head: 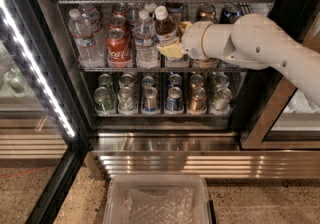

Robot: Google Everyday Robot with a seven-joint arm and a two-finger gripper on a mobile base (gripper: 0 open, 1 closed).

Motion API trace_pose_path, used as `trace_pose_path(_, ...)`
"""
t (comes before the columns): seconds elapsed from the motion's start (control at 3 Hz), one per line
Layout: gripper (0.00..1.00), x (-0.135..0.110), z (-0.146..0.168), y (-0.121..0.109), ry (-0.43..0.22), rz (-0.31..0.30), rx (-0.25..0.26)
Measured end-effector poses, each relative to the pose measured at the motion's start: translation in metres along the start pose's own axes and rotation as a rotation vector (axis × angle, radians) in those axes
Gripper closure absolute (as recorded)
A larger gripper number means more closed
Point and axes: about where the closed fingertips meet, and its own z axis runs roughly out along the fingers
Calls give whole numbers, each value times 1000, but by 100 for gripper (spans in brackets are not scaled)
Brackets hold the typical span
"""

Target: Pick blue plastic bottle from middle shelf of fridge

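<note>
Brown tea bottle point(165, 30) upright on mid shelf point(107, 69), just right of a water bottle point(146, 43). Gripper point(171, 49) at its base, reaching in from the right. Grip state: can't tell.

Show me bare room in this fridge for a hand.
The middle shelf is packed from water bottles through Coke can to the blue plastic bottle, where the gripper sits; the arm hides its right side. Cans fill the tier below. Only the steel base lies bare.
</note>
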Motion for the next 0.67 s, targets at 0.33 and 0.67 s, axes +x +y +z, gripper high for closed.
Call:
trace_pose_path(0.33, 100, -4, -11, -3, -12, 15, 10)
trace_pose_path(0.67, 100, -12, -44, -5, -32, 35, 84)
